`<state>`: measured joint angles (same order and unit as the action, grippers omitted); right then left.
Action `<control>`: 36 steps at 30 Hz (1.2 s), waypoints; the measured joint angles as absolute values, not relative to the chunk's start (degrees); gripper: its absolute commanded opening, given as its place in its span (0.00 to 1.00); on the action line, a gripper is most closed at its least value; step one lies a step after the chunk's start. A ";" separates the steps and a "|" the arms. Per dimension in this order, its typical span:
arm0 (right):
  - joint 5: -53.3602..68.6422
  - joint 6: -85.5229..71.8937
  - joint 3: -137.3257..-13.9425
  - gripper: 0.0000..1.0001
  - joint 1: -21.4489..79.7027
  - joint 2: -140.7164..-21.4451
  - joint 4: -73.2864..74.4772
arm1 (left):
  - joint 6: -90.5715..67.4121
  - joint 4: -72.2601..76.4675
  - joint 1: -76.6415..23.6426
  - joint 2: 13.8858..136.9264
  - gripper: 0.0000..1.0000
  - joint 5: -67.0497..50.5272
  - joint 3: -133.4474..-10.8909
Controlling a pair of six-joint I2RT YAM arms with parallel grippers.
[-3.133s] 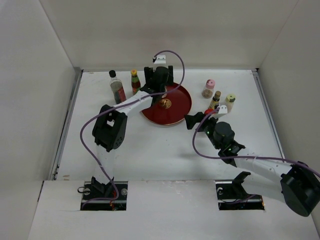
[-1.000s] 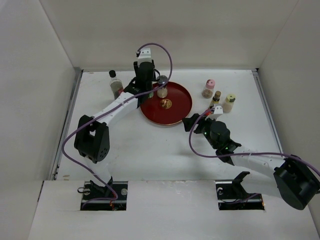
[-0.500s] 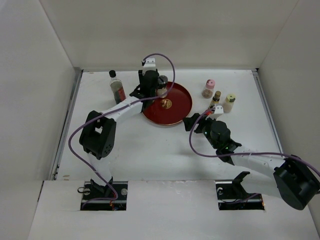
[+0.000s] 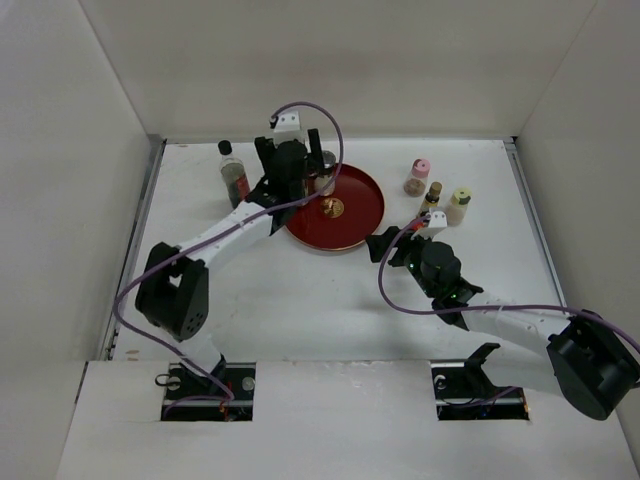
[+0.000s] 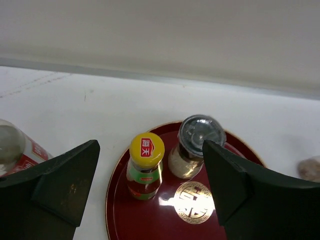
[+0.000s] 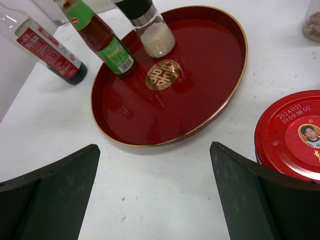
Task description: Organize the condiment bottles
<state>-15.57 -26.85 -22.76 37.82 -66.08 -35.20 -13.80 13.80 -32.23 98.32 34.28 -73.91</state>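
Note:
A yellow-capped sauce bottle and a grey-capped shaker stand side by side on the red plate. My left gripper hangs over the plate's back left. It is open, its fingers either side of the yellow-capped bottle and apart from it. A black-capped bottle stands left of the plate. Pink-capped, brown-capped and pale-yellow-capped bottles stand at the right. My right gripper is open and empty over the table. A red-capped jar stands beside its right finger.
The red plate lies at the back centre with a gold emblem in its middle. White walls close in the table at the back and both sides. Purple cables loop off both arms.
The yellow-capped bottle went from beside the black-capped bottle onto the plate, carried by my left gripper, which has opened and let it go. My right gripper shifted slightly left early on.

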 measured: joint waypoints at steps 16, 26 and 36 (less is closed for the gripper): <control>-15.59 -26.85 -22.76 1.00 37.85 -66.57 -35.20 | -16.99 3.40 -22.41 83.90 0.80 38.04 -73.87; -15.59 -26.85 -22.76 1.00 37.93 -67.64 -35.20 | -16.93 0.23 -15.55 87.92 0.79 38.81 -74.83; -15.57 -26.83 -22.87 1.00 37.95 -68.18 -35.18 | -16.34 -2.92 -14.02 100.03 0.48 35.20 -81.56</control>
<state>-15.57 -26.83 -22.87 37.95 -68.18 -35.18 -16.34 -2.92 -14.02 100.03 35.20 -81.56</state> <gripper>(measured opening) 0.998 0.545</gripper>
